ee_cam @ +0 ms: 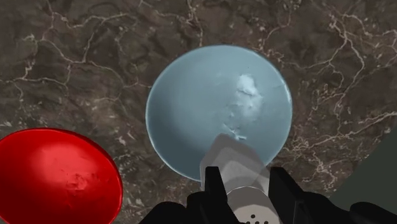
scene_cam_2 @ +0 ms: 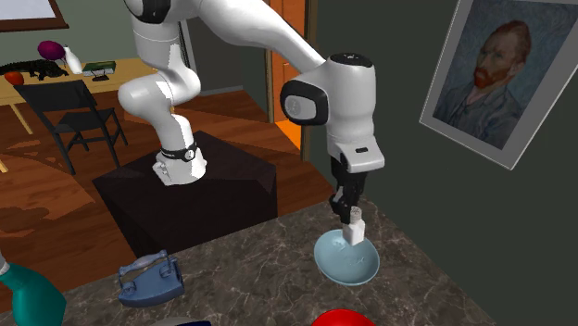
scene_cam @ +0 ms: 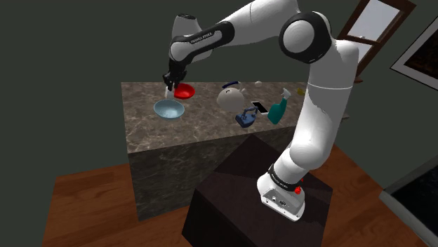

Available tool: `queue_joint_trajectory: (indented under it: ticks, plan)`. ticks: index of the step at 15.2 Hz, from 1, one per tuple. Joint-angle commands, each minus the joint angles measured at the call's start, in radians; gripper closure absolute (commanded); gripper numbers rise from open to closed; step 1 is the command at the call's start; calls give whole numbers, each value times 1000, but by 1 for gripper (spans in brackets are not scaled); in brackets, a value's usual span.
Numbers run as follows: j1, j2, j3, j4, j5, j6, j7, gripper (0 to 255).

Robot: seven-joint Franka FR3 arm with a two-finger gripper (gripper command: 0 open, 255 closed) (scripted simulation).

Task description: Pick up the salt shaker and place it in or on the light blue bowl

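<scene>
My black gripper [ee_cam: 245, 191] is shut on a small white salt shaker [ee_cam: 234, 162], which hangs between the fingers just above the light blue bowl [ee_cam: 197, 108]. In the shoulder view the gripper [scene_cam: 169, 83] holds the shaker [scene_cam: 167, 92] over the far rim of the bowl [scene_cam: 169, 109], to the left of the red bowl. From the second exterior view the shaker [scene_cam_2: 354, 231] hangs upright under the gripper [scene_cam_2: 348, 211], its base a little above the inside of the bowl [scene_cam_2: 347, 260].
A red bowl [scene_cam: 184, 90] sits close beside the blue one on the dark marble counter [scene_cam: 140, 126]. Further along the counter stand a white teapot [scene_cam: 230, 97], a blue stapler-like object [scene_cam: 245, 119], a phone [scene_cam: 260, 107] and a teal spray bottle [scene_cam: 277, 110].
</scene>
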Motion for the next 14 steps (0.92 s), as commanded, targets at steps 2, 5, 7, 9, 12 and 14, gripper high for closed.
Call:
queue_joint_trajectory:
  ticks: [2,5,7,9,12,14]
  plan:
    - [1,20,-1,-15,-3,35,2,255]
    - [2,43,-3,-25,-6,68,4,255]
    - [2,59,-4,-30,-8,90,6,255]
    - [3,76,-5,-34,-10,110,8,255]
    - [4,94,-6,-38,-12,132,9,255]
    - [4,94,-6,-38,-12,132,9,255]
